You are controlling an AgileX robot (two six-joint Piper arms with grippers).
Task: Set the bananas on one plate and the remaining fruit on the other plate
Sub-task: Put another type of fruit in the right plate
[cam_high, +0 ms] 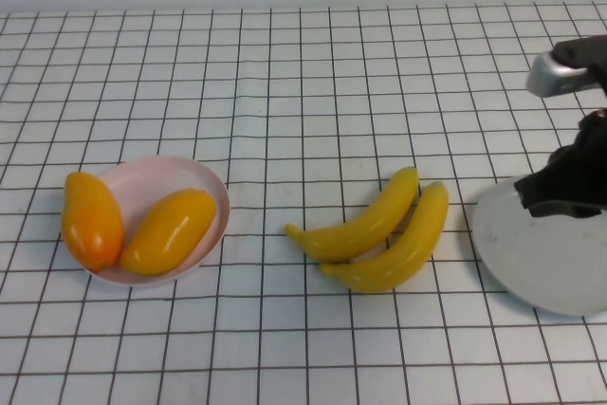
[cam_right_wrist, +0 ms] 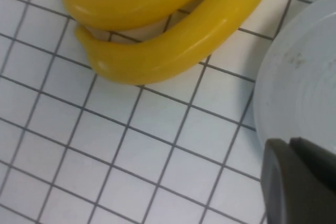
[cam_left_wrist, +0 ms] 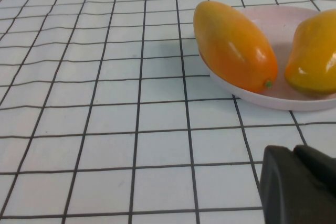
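I see both mangoes [cam_high: 133, 225] on the pink plate [cam_high: 213, 187] at 9 o'clock, bananas [cam_high: 379, 232] central, open cloth [cam_high: 285, 73] toward 12. Right gripper [cam_high: 560, 187] over the grey plate's [cam_high: 541, 263] rim at 3; left gripper [cam_left_wrist: 299, 187] near the pink plate; fingers shut on both.

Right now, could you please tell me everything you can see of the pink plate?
The pink plate is round, shallow and pale pink, smooth and matte like plastic, with a plain raised rim. It sits flat on the checked cloth at the robot's left, well apart from the bananas. Two glossy orange-yellow oval fruits lie in it side by side; the left fruit overhangs the rim. The left end effector sits near it without touching; the right end effector is over the grey plate.
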